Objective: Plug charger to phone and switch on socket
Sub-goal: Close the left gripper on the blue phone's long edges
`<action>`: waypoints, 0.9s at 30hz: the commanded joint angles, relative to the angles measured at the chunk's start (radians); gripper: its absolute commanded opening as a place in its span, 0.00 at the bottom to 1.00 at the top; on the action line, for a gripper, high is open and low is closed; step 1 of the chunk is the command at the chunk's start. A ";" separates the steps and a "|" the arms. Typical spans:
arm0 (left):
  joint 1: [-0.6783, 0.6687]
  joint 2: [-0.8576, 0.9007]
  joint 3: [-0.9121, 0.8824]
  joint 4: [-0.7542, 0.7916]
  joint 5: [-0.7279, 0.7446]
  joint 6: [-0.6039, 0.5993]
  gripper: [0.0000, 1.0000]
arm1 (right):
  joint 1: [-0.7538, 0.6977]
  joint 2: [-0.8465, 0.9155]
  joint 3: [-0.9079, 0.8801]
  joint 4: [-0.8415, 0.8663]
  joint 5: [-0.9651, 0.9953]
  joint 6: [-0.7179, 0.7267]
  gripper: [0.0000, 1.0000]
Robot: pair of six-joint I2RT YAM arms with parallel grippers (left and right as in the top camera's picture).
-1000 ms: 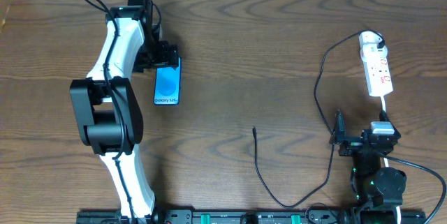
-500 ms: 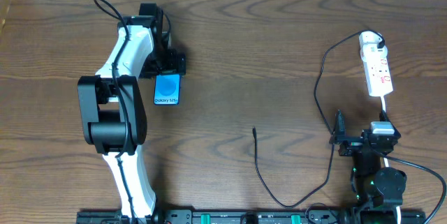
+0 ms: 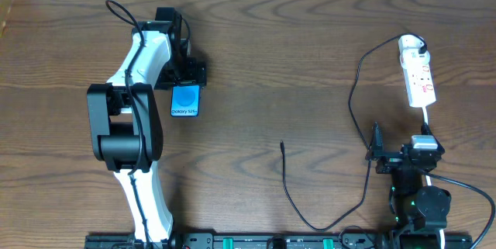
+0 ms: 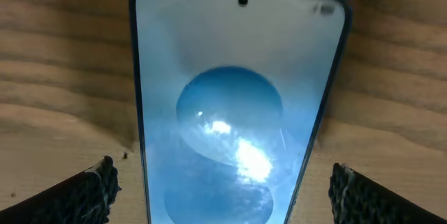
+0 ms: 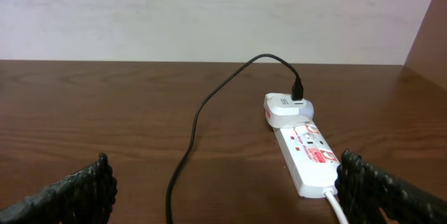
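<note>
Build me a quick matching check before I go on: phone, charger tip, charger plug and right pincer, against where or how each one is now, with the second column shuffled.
Column one
1. phone
2. connector tip of the charger
3. white plug
4. right pincer

Column two
A. seated at the far end of the power strip
B. open, holding nothing
C. flat on the table, straddled by the open left pincer
D. lying loose, plugged into nothing

Pairs: 1-C, 2-D, 3-A, 4-B
</note>
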 commanded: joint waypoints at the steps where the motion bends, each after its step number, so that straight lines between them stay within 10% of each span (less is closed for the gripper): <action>1: 0.002 0.006 -0.013 0.018 -0.013 0.021 0.98 | 0.009 -0.006 -0.001 -0.004 0.007 0.011 0.99; 27: 0.002 0.006 -0.100 0.100 -0.069 0.025 0.98 | 0.009 -0.006 -0.001 -0.004 0.007 0.011 0.99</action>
